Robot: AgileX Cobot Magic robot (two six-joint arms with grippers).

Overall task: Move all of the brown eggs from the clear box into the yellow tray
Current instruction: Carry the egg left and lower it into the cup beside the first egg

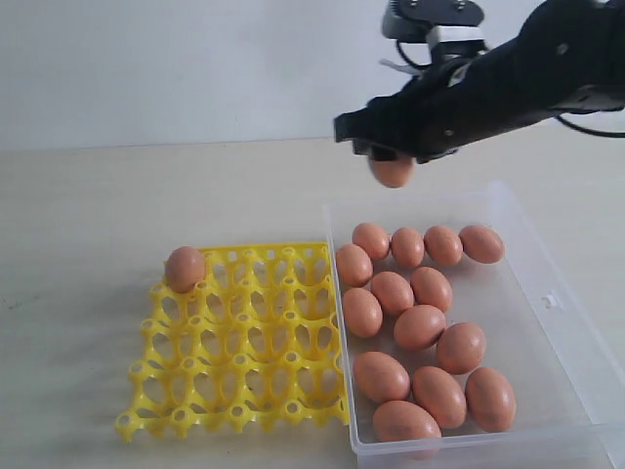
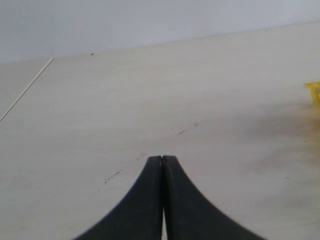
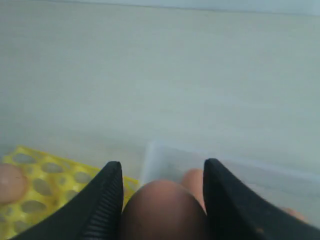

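My right gripper hangs above the far left corner of the clear box, shut on one brown egg. In the right wrist view that held egg fills the gap between the two black fingers. Several brown eggs lie loose in the box. One egg sits in the far left corner cup of the yellow tray, which lies just left of the box. My left gripper is shut on nothing over bare table; a corner of the yellow tray shows at the frame edge.
The light wooden table stretches left of and behind the tray. A pale wall stands at the back. The box's near right rim runs out of the exterior view.
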